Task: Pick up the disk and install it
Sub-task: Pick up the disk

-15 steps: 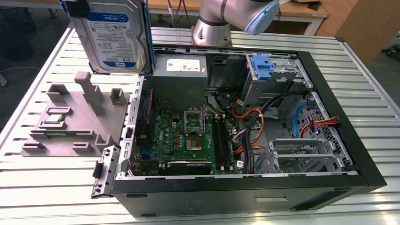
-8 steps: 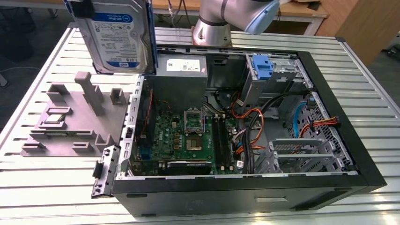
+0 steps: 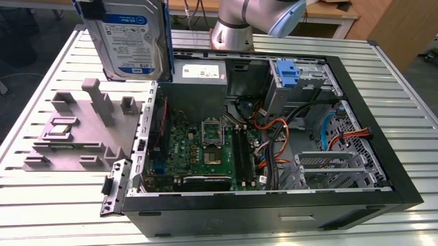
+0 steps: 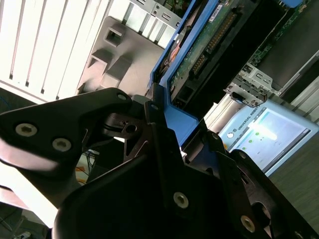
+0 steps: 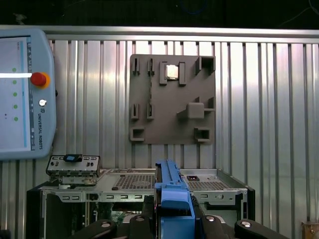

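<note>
**Work surface.** A pale metal table point(image 3: 61, 210) whose top is made of long parallel slats with narrow grooves between them. Three items rest directly on it.

(a) An open black computer case point(image 3: 274, 211) lies on its side with the open face up. It takes up most of the top toward the exterior view's right.

(b) A flat grey holder plate point(image 3: 72, 141) with raised blocks and pockets lies just beside the case, at the exterior view's left.

(c) A control tablet point(image 5: 22, 94) with a pale housing and a red button lies screen up, as seen in the first wrist view, apart from the plate.
</note>
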You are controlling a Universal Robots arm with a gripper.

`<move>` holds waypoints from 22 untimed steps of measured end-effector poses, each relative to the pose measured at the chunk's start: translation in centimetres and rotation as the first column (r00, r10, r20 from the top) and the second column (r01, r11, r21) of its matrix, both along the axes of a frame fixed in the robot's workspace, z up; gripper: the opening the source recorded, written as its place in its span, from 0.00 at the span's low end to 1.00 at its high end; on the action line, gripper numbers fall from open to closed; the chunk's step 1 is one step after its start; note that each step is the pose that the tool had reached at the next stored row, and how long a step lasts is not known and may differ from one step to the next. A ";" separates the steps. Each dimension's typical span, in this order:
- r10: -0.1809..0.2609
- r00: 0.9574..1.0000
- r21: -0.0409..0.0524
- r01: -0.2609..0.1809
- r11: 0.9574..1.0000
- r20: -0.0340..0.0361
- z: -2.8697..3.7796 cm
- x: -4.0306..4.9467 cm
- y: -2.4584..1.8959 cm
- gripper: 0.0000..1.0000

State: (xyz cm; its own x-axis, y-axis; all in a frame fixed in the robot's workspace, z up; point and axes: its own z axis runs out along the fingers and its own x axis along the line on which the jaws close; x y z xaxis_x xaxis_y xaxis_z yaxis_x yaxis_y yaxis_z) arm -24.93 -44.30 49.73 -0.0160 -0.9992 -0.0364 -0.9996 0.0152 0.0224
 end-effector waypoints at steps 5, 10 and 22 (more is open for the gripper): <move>0.000 1.000 0.000 0.000 1.000 0.000 0.00 0.13 0.00 0.37; 0.000 1.000 0.000 0.000 1.000 0.000 0.00 0.51 0.00 0.37; 0.000 1.000 0.000 0.000 1.000 0.000 0.00 1.31 0.00 0.37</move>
State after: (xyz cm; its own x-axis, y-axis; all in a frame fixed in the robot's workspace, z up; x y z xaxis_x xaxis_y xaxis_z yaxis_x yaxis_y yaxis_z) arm -23.62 -44.30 49.73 -0.0160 -0.9992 -0.0365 -0.9996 0.0152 0.0224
